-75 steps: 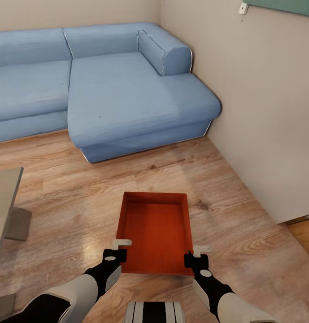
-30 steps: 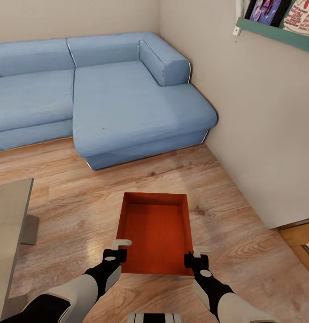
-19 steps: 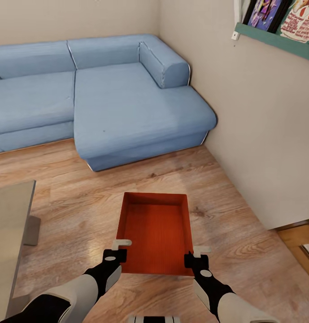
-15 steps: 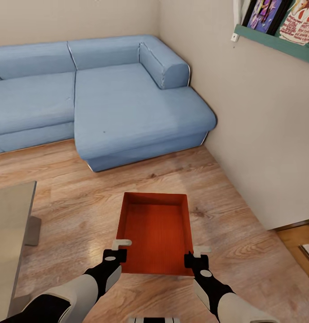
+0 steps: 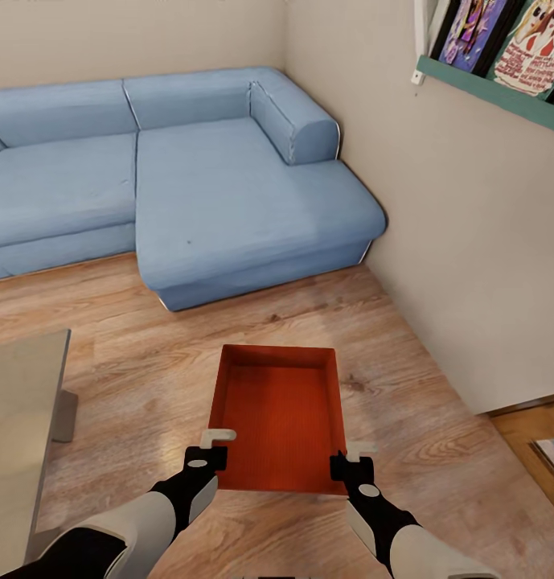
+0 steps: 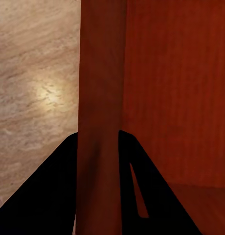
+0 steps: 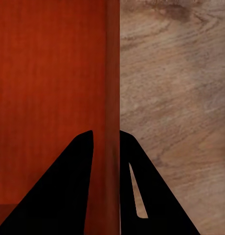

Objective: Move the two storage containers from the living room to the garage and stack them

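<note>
One red-orange storage container (image 5: 278,418), open-topped and empty, hangs in front of me above the light wood planks of the living room. My left gripper (image 5: 215,449) is shut on its left wall near the front corner; the left wrist view has that wall (image 6: 100,98) pinched between dark fingers (image 6: 49,196). My right gripper (image 5: 349,454) is shut on the right wall, which runs between its fingers (image 7: 68,191) in the right wrist view.
A blue corner sofa (image 5: 188,177) fills the far side. A pale wall (image 5: 469,241) runs along the right with a teal shelf (image 5: 502,88) of books. A grey table (image 5: 15,434) stands at the left. A doorway gap (image 5: 542,442) opens at the lower right.
The whole view has drifted: sofa and wall slid slightly down and away, the shelf came further into view, the table edge shifted right. Both grippers and the container kept their place relative to me.
</note>
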Tool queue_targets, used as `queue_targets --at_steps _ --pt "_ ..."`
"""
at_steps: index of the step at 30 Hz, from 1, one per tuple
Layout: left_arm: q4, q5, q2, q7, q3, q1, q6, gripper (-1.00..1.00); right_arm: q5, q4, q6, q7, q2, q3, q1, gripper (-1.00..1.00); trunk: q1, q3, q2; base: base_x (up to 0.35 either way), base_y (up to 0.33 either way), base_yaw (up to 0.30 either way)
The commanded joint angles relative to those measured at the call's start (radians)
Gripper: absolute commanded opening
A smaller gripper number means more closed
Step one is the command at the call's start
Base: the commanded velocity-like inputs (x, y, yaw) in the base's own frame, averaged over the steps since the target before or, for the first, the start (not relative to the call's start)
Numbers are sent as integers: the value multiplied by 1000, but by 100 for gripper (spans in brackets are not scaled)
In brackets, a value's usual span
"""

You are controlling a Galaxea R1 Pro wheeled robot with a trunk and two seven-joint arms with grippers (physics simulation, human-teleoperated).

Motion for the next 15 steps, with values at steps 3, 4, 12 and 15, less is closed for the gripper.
queue_targets --at_steps 3,4,12,15 --pt "1 5 2 11 4 0 -5 -100 6 0 -3 -8 0 -20 -1 -100 -12 9 21 0 0 0" --pt "1 5 2 11 4 0 -5 -100 6 0 -3 -8 0 -20 -1 -100 -16 12 28 0 0 0" --pt "1 5 3 11 4 0 -5 -100 6 0 -4 -8 0 -20 -1 -100 -46 37 84 0 0 0" --pt "1 5 3 11 4 0 -5 -100 6 0 -4 -8 0 -20 -1 -100 -58 47 105 0 0 0"
